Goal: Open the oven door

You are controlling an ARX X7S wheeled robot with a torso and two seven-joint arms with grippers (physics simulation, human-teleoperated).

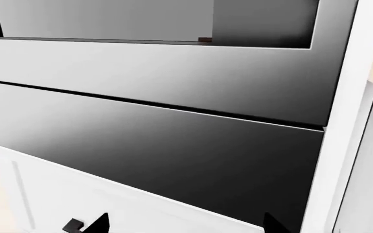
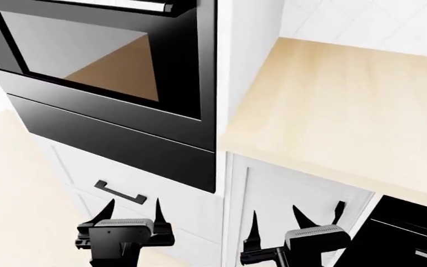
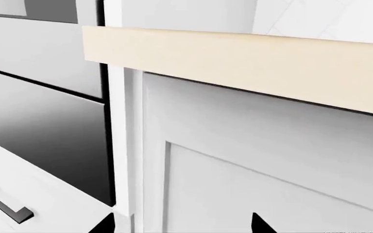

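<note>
Two hands hang low in the head view, both with fingers spread apart and nothing between them: the left hand (image 2: pixel 133 214) in front of the white drawer front (image 2: pixel 124 172) with its short black handle (image 2: pixel 120 192), the right hand (image 2: pixel 277 222) before the white cabinet door (image 2: pixel 295 194) under the wooden desk (image 2: pixel 347 94). Neither touches anything.

The oven door (image 2: pixel 109 61) sits above and to the left of them, glossy black with a large window, shut flush against its frame. Its silver bar handle (image 2: pixel 135 4) runs along the top edge, barely inside the picture (most of it is cropped off). Below the door lies a plain black panel (image 2: pixel 117 139).

The left wrist view faces that panel and the door's lower edge (image 1: pixel 154 68), so this arm seems the one lined up for the job. Judging by the spread fingers and low posture, the reach upward to the handle has not begun; the left arm would need to rise well above its present height.
</note>
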